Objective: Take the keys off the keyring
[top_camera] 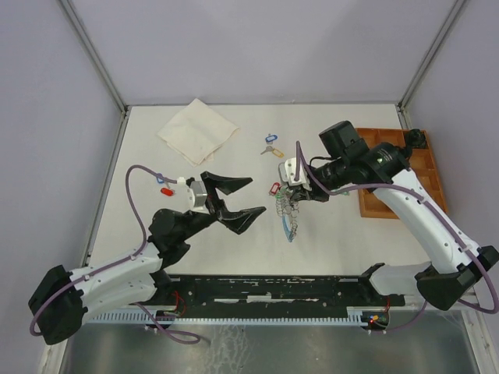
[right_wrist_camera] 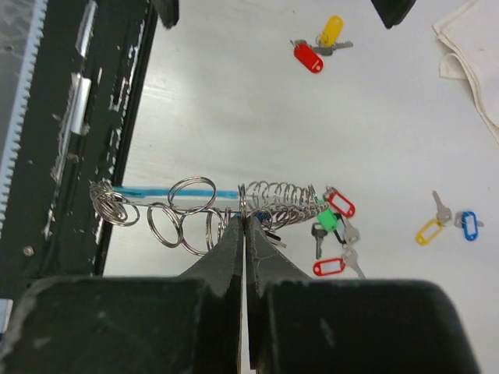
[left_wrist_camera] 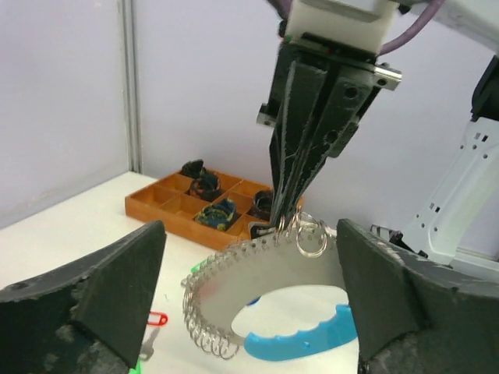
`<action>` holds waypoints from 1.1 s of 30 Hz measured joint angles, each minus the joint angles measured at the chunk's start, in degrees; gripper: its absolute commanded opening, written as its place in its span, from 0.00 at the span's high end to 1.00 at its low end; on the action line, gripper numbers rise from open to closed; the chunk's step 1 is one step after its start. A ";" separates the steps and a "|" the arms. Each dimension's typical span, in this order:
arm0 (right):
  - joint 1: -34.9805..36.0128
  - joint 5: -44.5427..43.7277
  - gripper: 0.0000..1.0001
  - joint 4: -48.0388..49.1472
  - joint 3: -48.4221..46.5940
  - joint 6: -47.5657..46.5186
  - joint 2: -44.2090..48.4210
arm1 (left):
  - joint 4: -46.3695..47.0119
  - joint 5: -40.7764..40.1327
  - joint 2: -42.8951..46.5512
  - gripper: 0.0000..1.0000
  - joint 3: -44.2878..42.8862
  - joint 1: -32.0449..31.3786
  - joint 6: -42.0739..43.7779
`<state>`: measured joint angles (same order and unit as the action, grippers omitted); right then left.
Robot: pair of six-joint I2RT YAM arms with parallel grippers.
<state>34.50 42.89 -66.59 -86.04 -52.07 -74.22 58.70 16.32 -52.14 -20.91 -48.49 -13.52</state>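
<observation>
Keyring (top_camera: 290,214) hangs mid-table from my right gripper (top_camera: 293,192), whose jaws are pressed together on its coiled wire edge. My left gripper (top_camera: 257,195) is just beside it, spread wide and holding nothing.

The left wrist view gives the shape best. The wire loop joins a light-blue band (left_wrist_camera: 312,339), small split rings sit at the pinch, and the left fingers (left_wrist_camera: 117,296) flank the loop without touching it. An orange tray (left_wrist_camera: 168,204) stands behind.

The right wrist view looks down the shut fingers. The ring is edge-on there, so the loop shape is lost. Keys (right_wrist_camera: 334,226) with red and green tags bunch at one end. They do not hang on it but lie beneath.

Only the top view shows both arms, with loose tagged keys (top_camera: 270,148) and a cloth (top_camera: 196,131) farther back.
</observation>
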 measured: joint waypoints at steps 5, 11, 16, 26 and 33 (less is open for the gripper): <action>0.28 -5.27 0.99 -7.04 -3.91 -8.85 -0.85 | -7.26 -0.31 1.44 0.00 -0.37 0.17 -0.50; 0.48 -7.19 0.99 -13.51 -9.18 -16.31 -5.68 | -6.40 0.76 -5.81 0.23 -1.03 0.20 -1.01; 0.79 -8.00 0.99 -16.96 -13.18 -18.91 -9.46 | -2.29 2.25 -11.50 0.28 -3.43 0.24 -0.85; 1.03 -8.46 0.99 -21.86 -20.04 -19.10 -14.05 | 8.70 4.28 -17.46 0.44 -3.87 -0.04 2.25; 1.31 -8.31 0.99 -23.06 -22.23 -18.08 -17.05 | 7.52 6.34 -19.58 0.54 -7.08 -0.15 4.50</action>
<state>35.81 34.59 -89.65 -108.27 -70.15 -91.26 66.22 22.65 -71.72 -27.99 -48.64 -9.02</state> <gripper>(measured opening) 0.012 0.476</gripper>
